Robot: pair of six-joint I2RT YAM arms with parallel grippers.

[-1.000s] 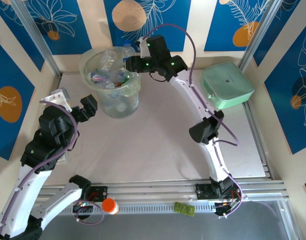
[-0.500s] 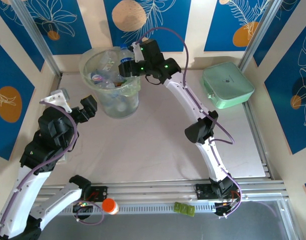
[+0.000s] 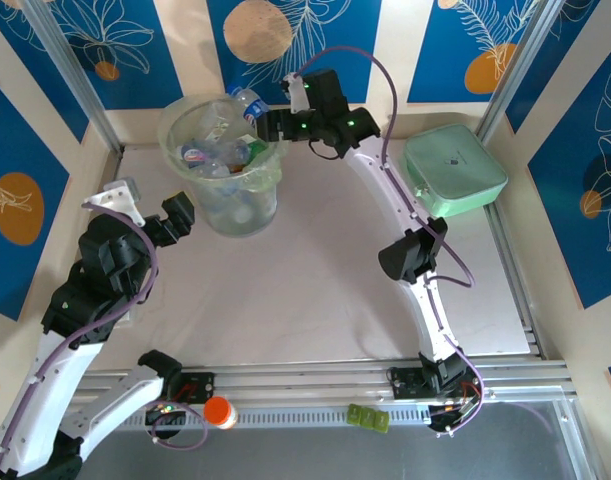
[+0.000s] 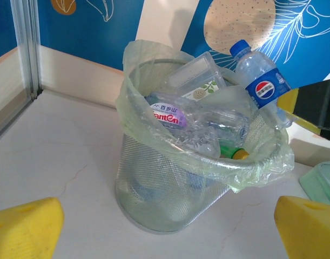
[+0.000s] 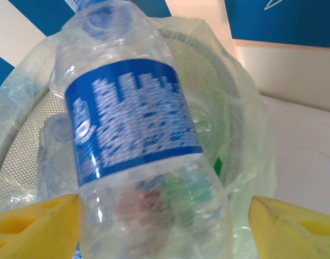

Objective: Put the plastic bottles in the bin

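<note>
The bin (image 3: pixel 232 208) stands at the far left of the table, heaped with several plastic bottles (image 3: pixel 213 150). One clear bottle with a blue label and cap (image 3: pixel 246 103) leans tilted over the bin's right rim, resting on the pile. My right gripper (image 3: pixel 269 123) is just right of it and open. In the right wrist view this bottle (image 5: pixel 132 124) lies between the yellow fingers (image 5: pixel 35 229), with a gap on the right side. The left wrist view shows the bin (image 4: pixel 170 189), the leaning bottle (image 4: pixel 263 88) and the pile (image 4: pixel 208 121). My left gripper (image 3: pixel 145 203) is open, left of the bin, with nothing in it.
A flat mint-green case (image 3: pixel 453 170) lies at the far right of the table (image 3: pixel 315 290). Metal frame posts stand at the back corners. An orange-capped item (image 3: pixel 220 412) and a small green piece (image 3: pixel 367 417) sit on the front rail near the arm bases.
The right gripper has gone from shut to open and drawn back slightly to the right. The blue-labelled bottle is left leaning on the bin's rim. The left arm has not moved.
</note>
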